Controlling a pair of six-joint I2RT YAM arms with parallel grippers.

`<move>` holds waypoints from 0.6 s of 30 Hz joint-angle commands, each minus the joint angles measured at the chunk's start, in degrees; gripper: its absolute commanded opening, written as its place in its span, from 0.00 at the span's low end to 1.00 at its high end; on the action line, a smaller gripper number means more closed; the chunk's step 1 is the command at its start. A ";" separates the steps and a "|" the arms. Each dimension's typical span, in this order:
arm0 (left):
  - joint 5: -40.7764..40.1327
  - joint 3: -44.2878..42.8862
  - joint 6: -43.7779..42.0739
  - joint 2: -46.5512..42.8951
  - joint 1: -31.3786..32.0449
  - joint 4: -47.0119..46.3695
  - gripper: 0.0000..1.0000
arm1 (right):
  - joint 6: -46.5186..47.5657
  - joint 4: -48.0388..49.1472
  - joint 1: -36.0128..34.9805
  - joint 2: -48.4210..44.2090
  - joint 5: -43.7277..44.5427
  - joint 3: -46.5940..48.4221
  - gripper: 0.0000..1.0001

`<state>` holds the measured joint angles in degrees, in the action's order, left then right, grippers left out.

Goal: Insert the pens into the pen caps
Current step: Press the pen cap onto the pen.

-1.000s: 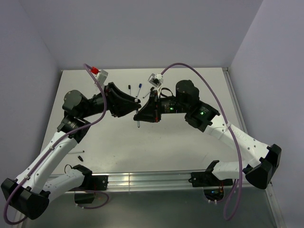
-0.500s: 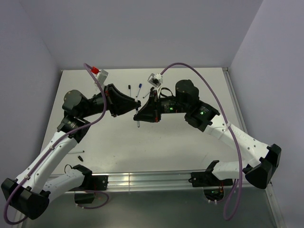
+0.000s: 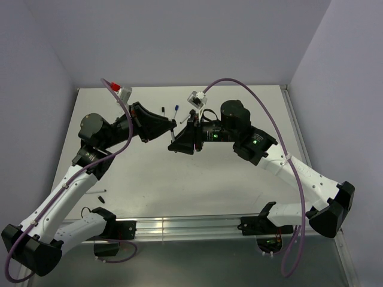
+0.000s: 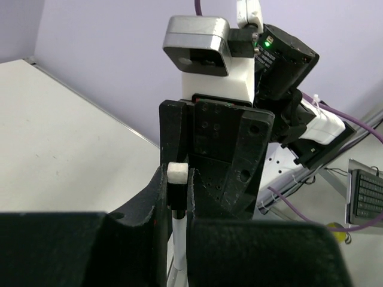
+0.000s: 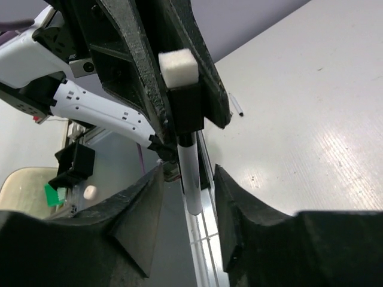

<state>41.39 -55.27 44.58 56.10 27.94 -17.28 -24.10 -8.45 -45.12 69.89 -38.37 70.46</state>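
Note:
My left gripper [image 4: 178,180] is shut on a black pen cap [image 4: 178,197] with a white end. A white pen [image 4: 179,245] sits in that cap and hangs down from it. In the top view the left gripper [image 3: 173,127] meets the right gripper [image 3: 176,143] above the middle of the table, with the pen [image 3: 172,137] between them. My right gripper [image 5: 188,179] is open. Its fingers stand on either side of the white pen barrel [image 5: 191,179] and are apart from it.
A black-capped pen [image 3: 163,110] and a blue-capped pen [image 3: 176,111] lie at the back of the white table [image 3: 239,179]. Another small pen [image 3: 100,192] lies near the left arm. A thin pen [image 5: 237,105] shows on the table in the right wrist view.
The left gripper has shut on the capped end of the pen. The right gripper has opened and let go of the barrel. The pen has moved a little with the left gripper.

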 commanded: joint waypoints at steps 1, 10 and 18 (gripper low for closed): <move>-3.15 -2.48 -1.68 0.24 -0.17 -1.45 0.00 | 1.51 0.28 -0.05 -0.45 2.07 1.53 0.49; -3.25 -3.36 -6.69 -0.28 -0.26 0.49 0.00 | 1.69 1.41 0.04 -6.50 10.68 -4.62 1.00; -2.45 4.37 -7.31 -5.03 -0.17 -9.43 0.00 | 1.69 5.71 0.74 -9.86 11.74 -9.81 0.81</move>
<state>37.76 -52.64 38.54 53.15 27.92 -19.79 -22.57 -7.79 -44.80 61.52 -27.40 61.32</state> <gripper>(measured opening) 0.137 0.881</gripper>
